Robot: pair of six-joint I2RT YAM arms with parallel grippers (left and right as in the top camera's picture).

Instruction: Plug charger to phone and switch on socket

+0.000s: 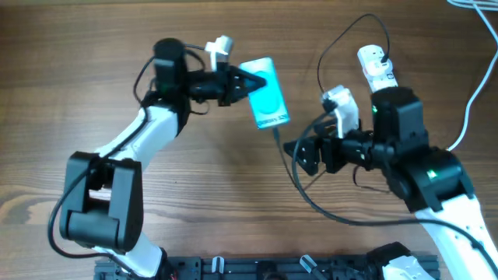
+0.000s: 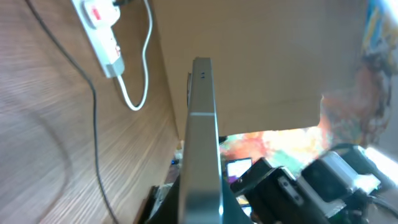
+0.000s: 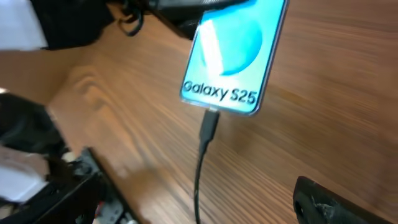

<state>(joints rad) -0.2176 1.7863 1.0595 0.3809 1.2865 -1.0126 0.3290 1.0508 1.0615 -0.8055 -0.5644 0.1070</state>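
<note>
1. Left arm (image 1: 128, 140): seen from overhead mounted at the near edge and bent sharply at the elbow. The forearm is angled away and to the right, and the wrist is turned to point right.
2. Left gripper (image 1: 243, 84): jaws noted closed, clamped on one end of the phone (image 1: 268, 105).
3. Right arm (image 1: 436, 175): seen reaching from the lower right, with the wrist directed left.
4. Right gripper (image 1: 302, 155): jaws recorded spread wide, with nothing clamped. One dark finger (image 3: 329, 202) is seen low in the wrist view.
5. The two grippers are noted fairly close together.
</note>
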